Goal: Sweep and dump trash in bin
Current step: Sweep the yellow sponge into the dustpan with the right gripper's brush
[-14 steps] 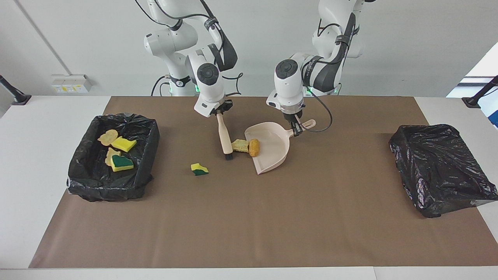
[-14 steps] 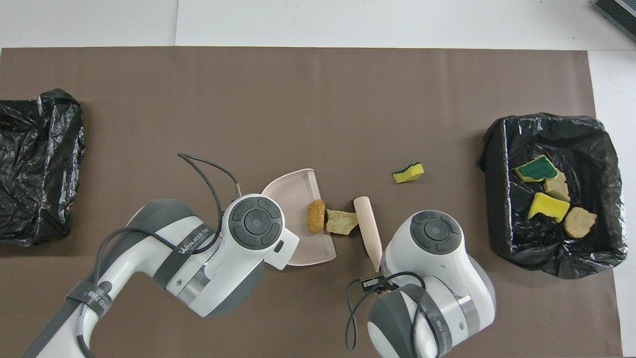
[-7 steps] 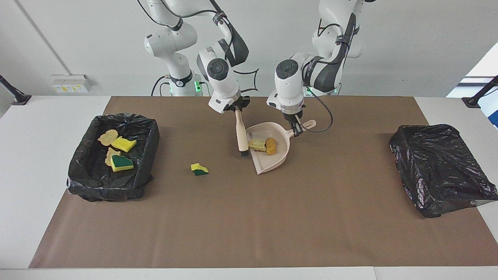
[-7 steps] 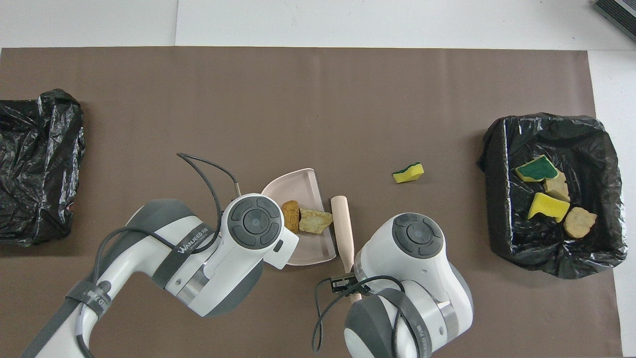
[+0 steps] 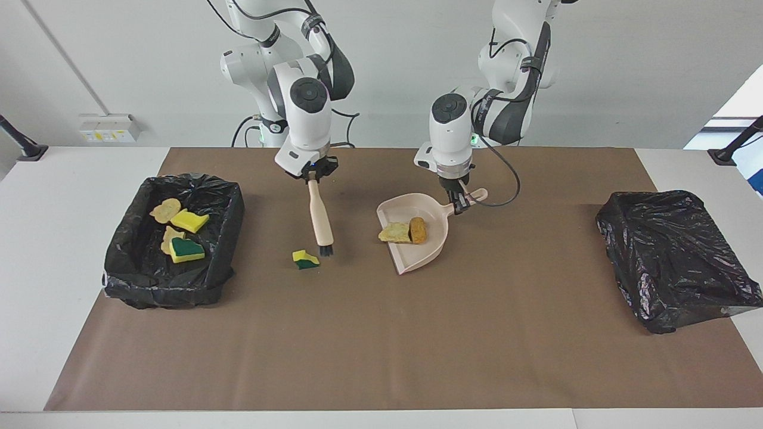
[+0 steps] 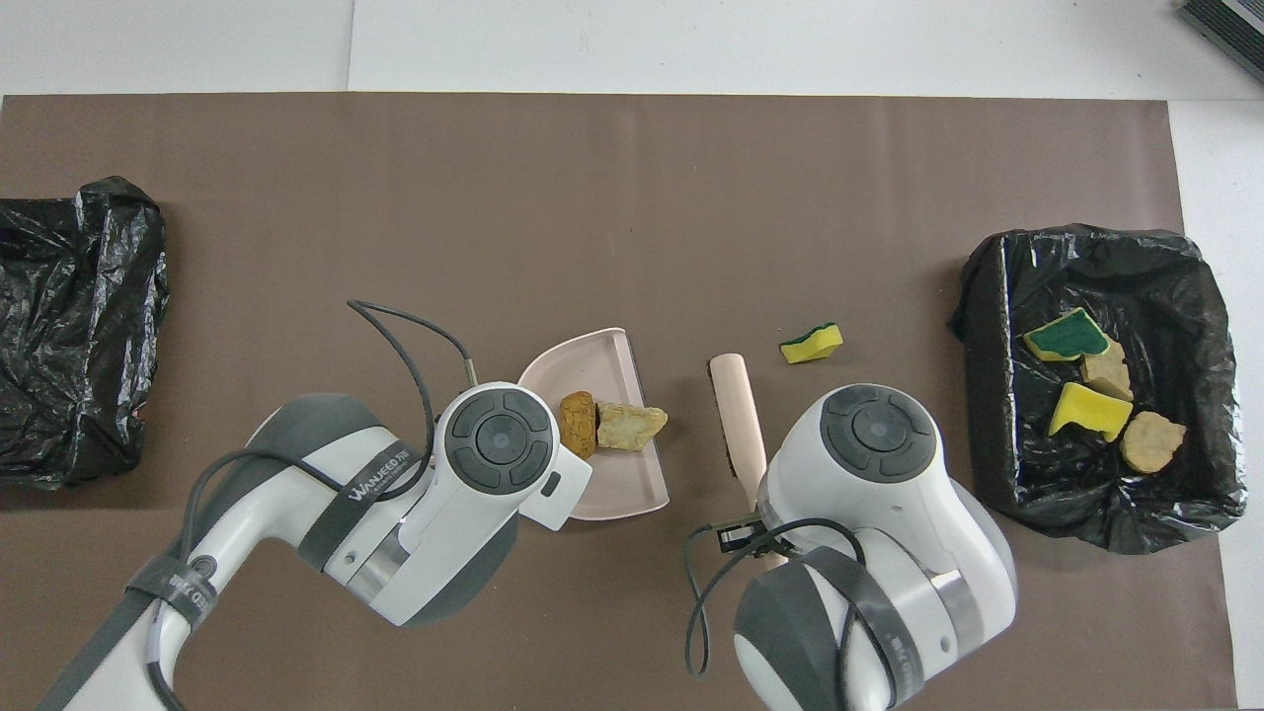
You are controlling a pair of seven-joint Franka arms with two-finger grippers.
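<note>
Brown matting covers our table. At its end nearest us, our right gripper clamps the brush beside a loose sponge scrap; our left gripper clamps the dustpan holding two lumps. Four scraps lie in the bin.

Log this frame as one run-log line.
right gripper: holds brush beside loose sponge scrap | left gripper: holds dustpan, two scraps inside

White arms, dark-grey joint bands, round grey end caps, looping black cables (green base lights).
</note>
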